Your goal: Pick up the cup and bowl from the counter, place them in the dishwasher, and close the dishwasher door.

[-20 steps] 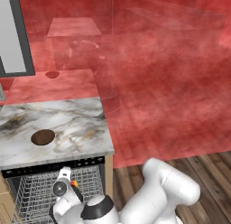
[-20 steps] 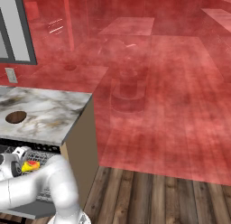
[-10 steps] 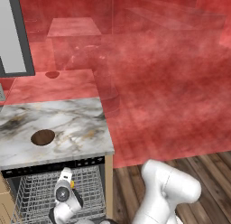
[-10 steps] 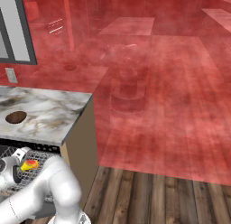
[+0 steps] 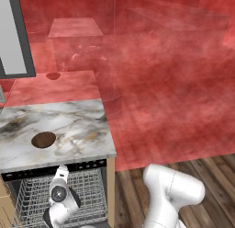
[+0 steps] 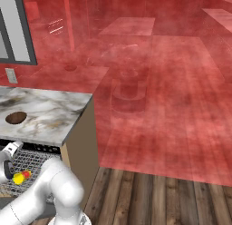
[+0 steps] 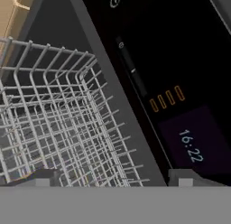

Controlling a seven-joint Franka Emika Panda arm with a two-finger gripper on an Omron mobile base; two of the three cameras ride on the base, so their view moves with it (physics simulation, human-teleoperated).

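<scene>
Down over the dishwasher [image 5: 87, 167], the gripper [image 7: 113, 175] hangs above the silver wire rack [image 5: 32, 199], its two dark fingertips [image 7: 43, 175] spread wide apart with nothing between them. From the hand view the tips straddle the rack's edge: one sits over the wire grid [image 7: 54, 128], the other over the black control strip [image 7: 180, 105], where a small clock display [image 7: 191, 145] and a row of orange marks [image 7: 168, 98] glow.

The cup [image 6: 19, 178] lies in the rack [image 6: 27, 163], a bright yellow shape with a red mark at one side, just below and beside the white hand [image 6: 8, 161] in the right base view. It is apart from the fingers, not held. Whether it stands upright or lies tipped over cannot be told at this size, so its long axis stays unclear.

The bowl [image 5: 43, 139] rests on the marble counter [image 5: 78, 130], mouth up, toward the left part of the slab and well apart from the gripper. In the right base view it shows as a dark brown oval [image 6: 16, 117] near the counter's left end. A tan wood side panel [image 5: 110, 190] flanks the rack on the right.
</scene>
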